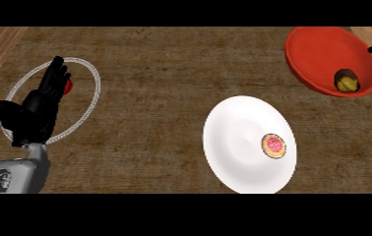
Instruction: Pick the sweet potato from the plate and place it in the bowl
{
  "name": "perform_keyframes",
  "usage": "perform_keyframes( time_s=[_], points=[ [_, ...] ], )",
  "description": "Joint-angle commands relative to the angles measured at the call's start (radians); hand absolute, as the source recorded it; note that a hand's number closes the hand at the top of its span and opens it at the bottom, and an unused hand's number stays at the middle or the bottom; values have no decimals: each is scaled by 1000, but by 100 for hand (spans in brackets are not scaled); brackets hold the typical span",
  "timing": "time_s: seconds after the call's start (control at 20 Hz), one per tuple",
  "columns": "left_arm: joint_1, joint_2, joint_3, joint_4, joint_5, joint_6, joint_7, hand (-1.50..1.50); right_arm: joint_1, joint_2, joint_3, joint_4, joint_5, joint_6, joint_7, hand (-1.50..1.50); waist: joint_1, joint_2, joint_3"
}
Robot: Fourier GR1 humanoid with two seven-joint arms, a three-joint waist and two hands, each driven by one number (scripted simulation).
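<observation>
head view: bowl (320, 53) at counter (160, 58) edge.

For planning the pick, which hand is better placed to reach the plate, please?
Probably right: the white plate and red bowl lie right of centre, while the left hand rests far left. Right hand unseen.

We log the plate (243, 146) right of centre on the desk (167, 68), toward the near edge. A small round item (274, 145) lies on its right part. The bowl (320, 53) sits at far right, the sweet potato (347, 81) inside. The left hand (40, 107) rests at left over a wire ring (91, 100).
</observation>
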Motion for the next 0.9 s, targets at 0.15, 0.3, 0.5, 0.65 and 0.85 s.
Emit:
perform_keyframes(
  time_s=[0.15, 0.3, 0.5, 0.65, 0.85],
  points=[
    [13, 3, 12, -3, 11, -16, -5, 0, 142, -147, -87, 59, -88, 207, -52, -150, 0, 2, 0],
    [-11, 5, 13, 8, 7, -19, 1, 0, 173, -181, -97, 62, -102, 281, -69, -150, 1, 4, 1],
    [-14, 9, 26, 4, 7, -12, 14, 0, 257, -238, -149, 90, -159, 426, -96, -150, -16, -3, 1],
    [52, -27, 0, -7, -8, -4, -36, 0, 295, -262, -169, 84, -182, 483, -126, -150, -5, -2, 2],
    [43, -19, 13, 16, 3, -25, -45, 0, 282, -273, -170, 59, -195, 531, -122, -150, 1, -4, 0]
  ],
)
